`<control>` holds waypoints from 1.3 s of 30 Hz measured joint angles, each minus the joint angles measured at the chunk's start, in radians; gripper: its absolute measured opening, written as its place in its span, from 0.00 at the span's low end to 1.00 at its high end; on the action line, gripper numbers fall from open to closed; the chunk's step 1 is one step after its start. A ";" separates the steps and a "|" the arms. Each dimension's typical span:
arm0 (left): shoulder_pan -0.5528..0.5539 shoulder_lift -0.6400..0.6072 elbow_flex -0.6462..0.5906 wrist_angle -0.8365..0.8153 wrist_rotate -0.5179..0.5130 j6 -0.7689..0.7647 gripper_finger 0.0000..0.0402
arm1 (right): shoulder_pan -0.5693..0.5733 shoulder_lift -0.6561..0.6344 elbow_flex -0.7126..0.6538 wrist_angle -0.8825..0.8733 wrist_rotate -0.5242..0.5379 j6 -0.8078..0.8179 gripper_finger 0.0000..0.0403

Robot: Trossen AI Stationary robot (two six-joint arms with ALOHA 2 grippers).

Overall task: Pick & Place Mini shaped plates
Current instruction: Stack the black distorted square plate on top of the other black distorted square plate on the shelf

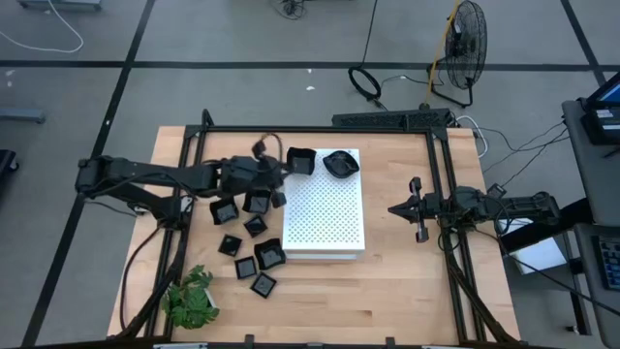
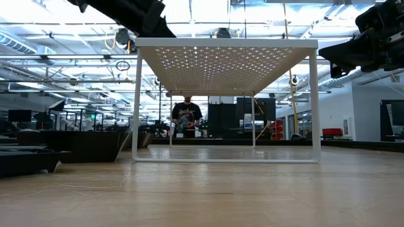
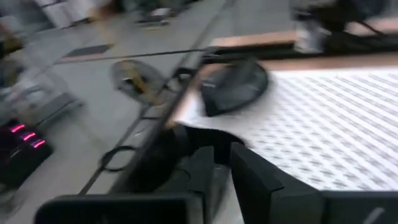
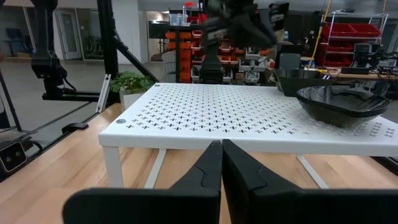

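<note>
Release under way: left gripper (image 1: 279, 184) fingers parting beside square plate (image 1: 300, 161) on board (image 1: 325, 218)'s far-left corner; next, fetch another. Right gripper (image 1: 415, 209) waits, fingers pressed together.

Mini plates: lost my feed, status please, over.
Left hand at white board's corner by square plate. Rounded plate also on board. Right hand shut, waiting aside. Seven plates still on table.

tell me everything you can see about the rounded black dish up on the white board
The rounded black dish is a glossy, shallow bowl with a wavy rim, plastic or glazed by its look. It sits upright on a far corner of the white perforated board, beside a square black dish. No gripper touches it.
</note>
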 joint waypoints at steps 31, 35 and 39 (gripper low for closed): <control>0.295 0.113 -0.070 -0.614 0.040 -0.880 0.57 | 0.000 0.000 0.000 0.000 0.000 0.000 0.00; 0.344 0.175 -0.069 -0.621 0.084 -0.879 0.57 | 0.000 0.000 0.000 0.000 0.000 0.000 0.00; 0.379 0.214 -0.068 -0.620 0.124 -0.880 0.57 | 0.000 0.000 0.000 0.000 0.000 0.000 0.00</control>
